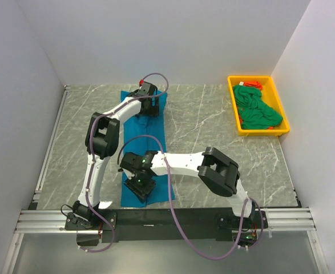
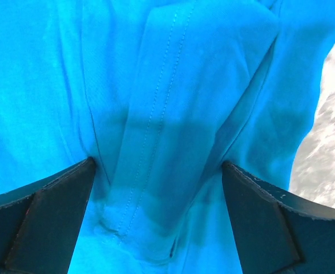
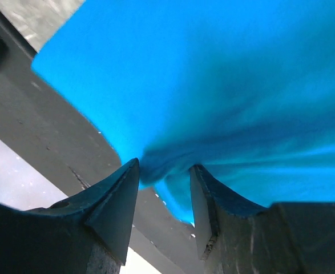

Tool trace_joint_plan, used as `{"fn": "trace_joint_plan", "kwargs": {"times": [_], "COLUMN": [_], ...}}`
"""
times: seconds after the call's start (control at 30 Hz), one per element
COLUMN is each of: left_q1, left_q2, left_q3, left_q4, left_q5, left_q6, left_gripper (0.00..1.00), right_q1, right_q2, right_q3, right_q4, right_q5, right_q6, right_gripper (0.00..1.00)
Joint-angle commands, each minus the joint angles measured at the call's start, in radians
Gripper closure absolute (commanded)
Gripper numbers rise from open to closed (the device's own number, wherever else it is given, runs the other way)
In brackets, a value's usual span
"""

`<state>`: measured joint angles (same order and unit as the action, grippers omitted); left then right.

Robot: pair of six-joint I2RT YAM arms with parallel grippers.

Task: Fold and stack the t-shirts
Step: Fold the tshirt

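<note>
Only from above do we see one yellow bin (image 1: 234, 108) at the table's (image 1: 213, 137) far right holding one green shirt (image 1: 258, 111) and one red-orange piece (image 1: 255, 84), while the wrist views show one blue shirt (image 1: 154, 132), a long folded strip, under the left tool (image 2: 156, 165) spread wide and the right tool (image 3: 164, 171) part open at its near edge.

We are getting bright, even overhead light in the top view; the wrist views are blurring, fingers (image 2: 41, 222) shadowing the shirt (image 2: 173, 85).
</note>
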<state>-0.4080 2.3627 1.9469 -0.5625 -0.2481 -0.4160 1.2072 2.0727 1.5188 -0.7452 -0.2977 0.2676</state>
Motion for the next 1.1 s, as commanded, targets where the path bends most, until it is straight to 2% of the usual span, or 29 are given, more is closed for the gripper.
{"fn": "trace_joint_plan", "kwargs": {"times": [0.0,0.1,0.23,0.47,0.6,0.73,0.83,0.9,0.93,1.07], "left_q1": [0.003,0.006,0.015,0.064,0.069,0.069,0.066,0.066,0.066,0.06], "left_q2": [0.04,0.003,-0.137,-0.361,-0.474,-0.588,-0.692,-0.77,-0.795,-0.926], "left_q3": [0.061,0.115,0.106,-0.035,-0.143,-0.323,-0.547,-0.639,-0.722,-0.913], "left_q4": [0.032,0.01,0.012,0.003,-0.039,-0.045,-0.039,-0.025,-0.025,-0.037], "left_q5": [0.052,0.015,-0.016,0.038,0.041,0.085,0.108,0.119,0.122,0.161], "left_q6": [0.037,0.023,-0.045,-0.139,-0.184,-0.233,-0.265,-0.28,-0.288,-0.339], "left_gripper": [0.01,0.01,0.01,0.01,0.01,0.02,0.05,0.08,0.09,0.11], "right_q1": [0.003,-0.006,-0.057,-0.219,-0.381,-0.439,-0.445,-0.445,-0.446,-0.445], "right_q2": [-0.04,-0.121,-0.242,-0.508,-0.609,-0.646,-0.652,-0.645,-0.639,-0.593], "right_q3": [0.064,0.054,-0.009,-0.251,-0.388,-0.462,-0.506,-0.531,-0.537,-0.557], "right_q4": [-0.048,-0.056,-0.06,-0.017,0.062,0.105,0.167,0.22,0.236,0.28], "right_q5": [0.034,0.074,0.132,0.158,0.131,0.118,0.086,0.056,0.03,-0.001], "right_q6": [0.004,0.007,0.018,0.054,0.088,0.108,0.142,0.157,0.166,0.223], "right_gripper": [0.52,0.49,0.47,0.44,0.45,0.49,0.53,0.56,0.61,0.65]}}
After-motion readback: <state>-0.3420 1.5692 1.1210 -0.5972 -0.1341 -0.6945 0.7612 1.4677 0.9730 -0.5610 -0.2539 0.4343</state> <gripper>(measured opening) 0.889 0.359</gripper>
